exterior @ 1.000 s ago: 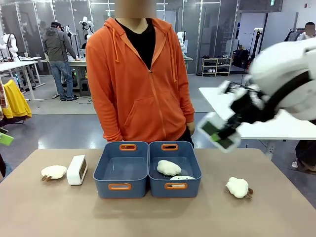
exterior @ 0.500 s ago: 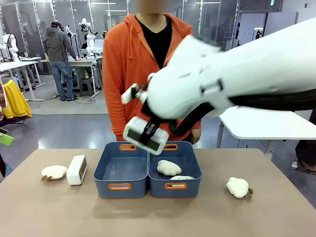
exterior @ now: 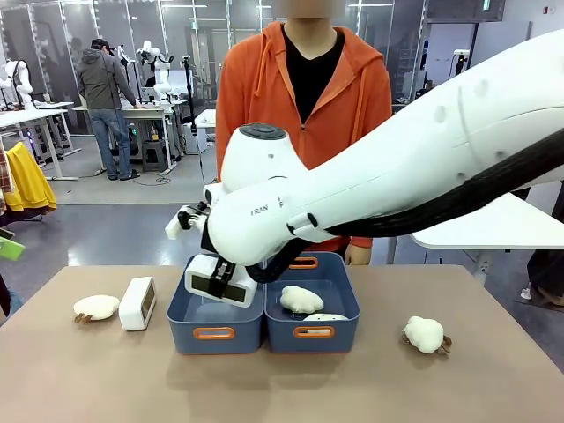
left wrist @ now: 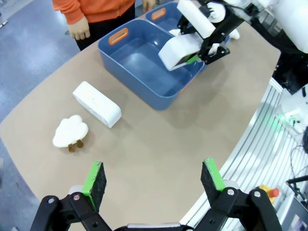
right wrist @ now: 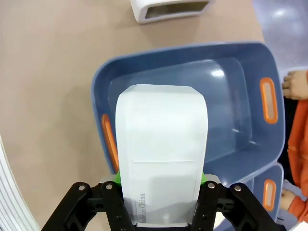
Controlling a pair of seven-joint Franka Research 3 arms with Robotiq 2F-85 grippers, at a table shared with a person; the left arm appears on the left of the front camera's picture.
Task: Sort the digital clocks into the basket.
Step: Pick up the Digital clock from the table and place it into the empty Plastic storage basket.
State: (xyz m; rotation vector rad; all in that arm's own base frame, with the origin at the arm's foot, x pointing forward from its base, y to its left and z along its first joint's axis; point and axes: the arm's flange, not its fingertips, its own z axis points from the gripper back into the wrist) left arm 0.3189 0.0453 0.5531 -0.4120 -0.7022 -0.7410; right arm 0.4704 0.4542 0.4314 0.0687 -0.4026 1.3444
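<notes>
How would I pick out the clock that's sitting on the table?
Find the blue tubs mid-table. Just left of them stands a white rounded box, the clock. The plush toy beside it is fluffy and cream; the clock is smooth plastic.

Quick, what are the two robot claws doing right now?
Left gripper: open, holding nothing.
Right gripper: closed on a digital clock, over the basket.

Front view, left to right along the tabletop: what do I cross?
left plush → table clock → left tub → right tub → right plush
</notes>
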